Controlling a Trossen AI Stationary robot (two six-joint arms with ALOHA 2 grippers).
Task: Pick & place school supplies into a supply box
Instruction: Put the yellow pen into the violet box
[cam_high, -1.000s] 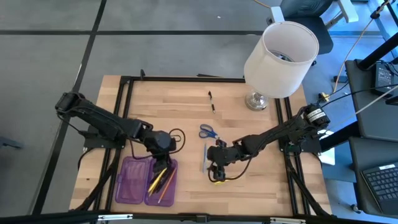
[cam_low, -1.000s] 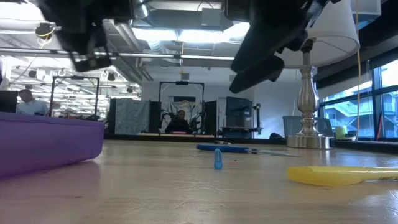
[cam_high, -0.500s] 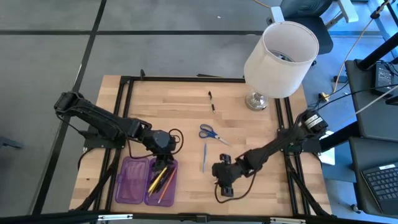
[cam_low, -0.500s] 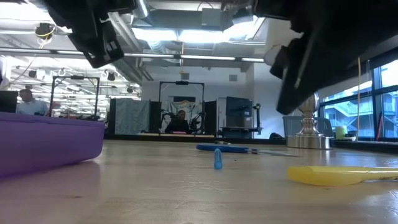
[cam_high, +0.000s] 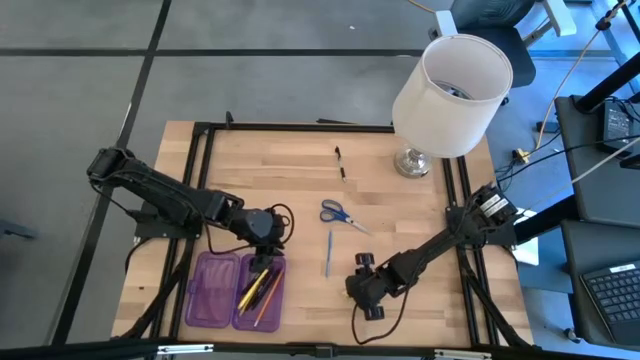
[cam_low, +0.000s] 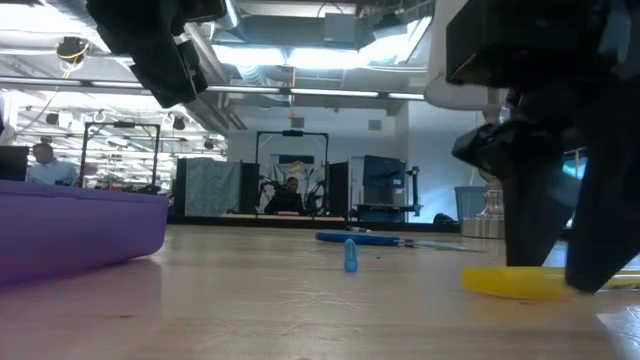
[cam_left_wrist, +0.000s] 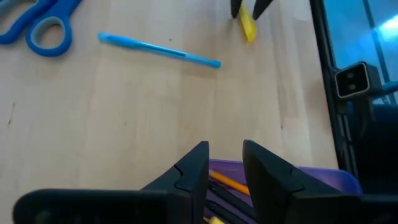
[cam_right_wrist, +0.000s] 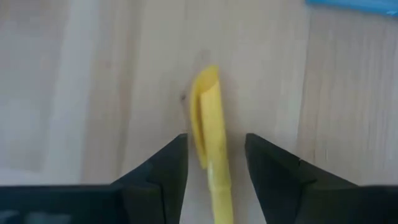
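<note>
The right gripper (cam_right_wrist: 213, 160) is down at the wood-plank table (cam_high: 390, 215), its dark fingers spread with a smooth yellow pen (cam_right_wrist: 211, 143) lying flat between them, ungripped. The left gripper (cam_left_wrist: 225, 167) hovers with a narrow gap between its fingers, just above the translucent purple box (cam_high: 212, 290) holding pencils. Beyond lie a slim blue pen (cam_high: 328, 252) and blue-handled scissors (cam_high: 336, 213).

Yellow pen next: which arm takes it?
Right. Its end effector is open, straddling the yellow pen on the table. The left end effector hovers open over the purple case, away from that pen.
</note>
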